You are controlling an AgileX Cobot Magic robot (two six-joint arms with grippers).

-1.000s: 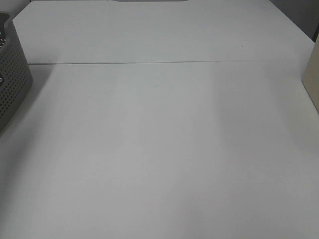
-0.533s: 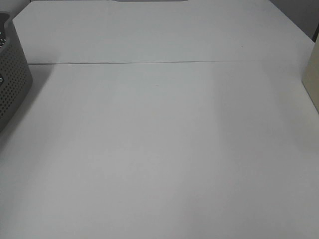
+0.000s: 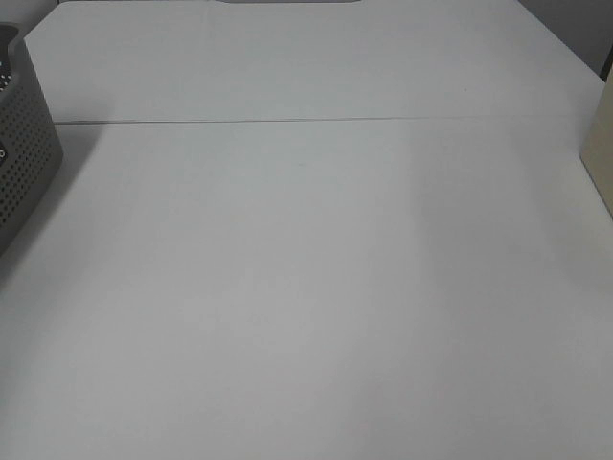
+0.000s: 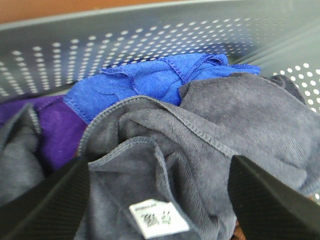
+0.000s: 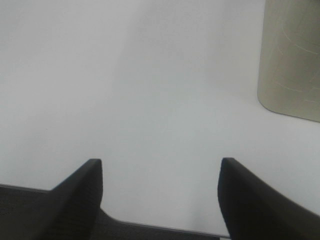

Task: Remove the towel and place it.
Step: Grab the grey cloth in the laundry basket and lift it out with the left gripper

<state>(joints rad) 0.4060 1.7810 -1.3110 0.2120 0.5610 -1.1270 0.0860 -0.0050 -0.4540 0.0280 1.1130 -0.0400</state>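
In the left wrist view the towel looks dark grey, with hemmed edges and a white label. It lies crumpled in the grey perforated basket. My left gripper is open just above the towel, with one finger on each side of its folds. My right gripper is open and empty above the bare white table. Neither gripper shows in the exterior high view, where only the basket's side is seen at the left edge.
A blue cloth and a purple cloth lie in the basket beside the towel. A beige container stands near my right gripper; it shows at the right edge of the exterior high view. A seam crosses the table.
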